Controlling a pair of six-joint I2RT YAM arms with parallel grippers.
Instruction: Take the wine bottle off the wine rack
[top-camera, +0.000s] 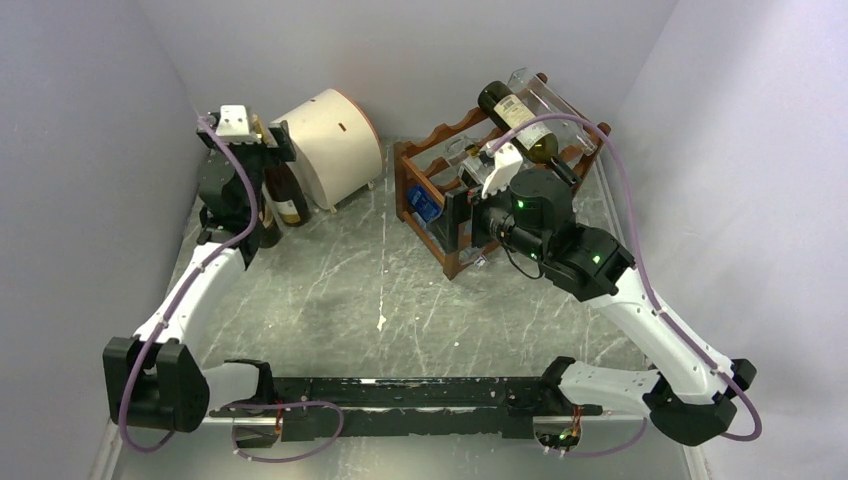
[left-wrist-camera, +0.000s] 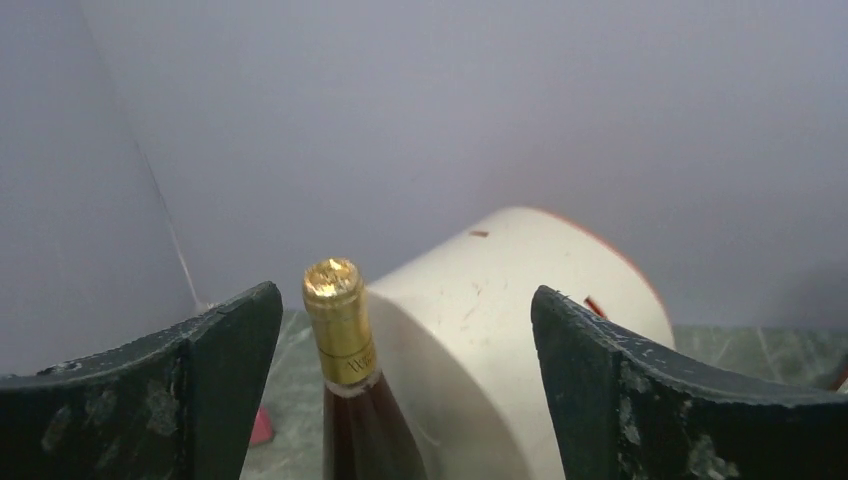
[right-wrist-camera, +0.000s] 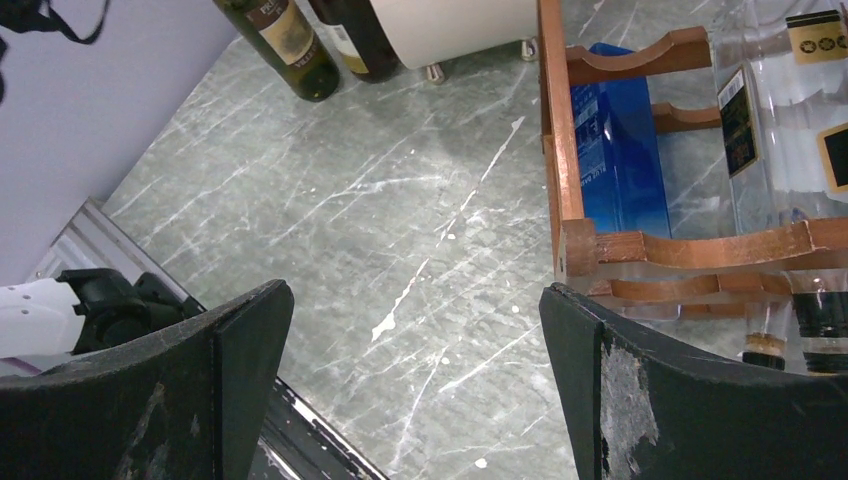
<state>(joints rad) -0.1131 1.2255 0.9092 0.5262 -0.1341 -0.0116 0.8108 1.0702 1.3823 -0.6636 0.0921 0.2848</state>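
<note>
Presumably, wine bottle (top-camera: 518, 118): looked heavy, slick, breakable glass; neck offered best hold.
Right gripper (right-wrist-camera: 410, 300): jaws stood wide, empty.

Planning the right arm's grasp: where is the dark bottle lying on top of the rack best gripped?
Probably the neck of the dark bottle, from above: it is slim and uncovered atop the wine rack, while a clear bottle lies close beside the body.
</note>
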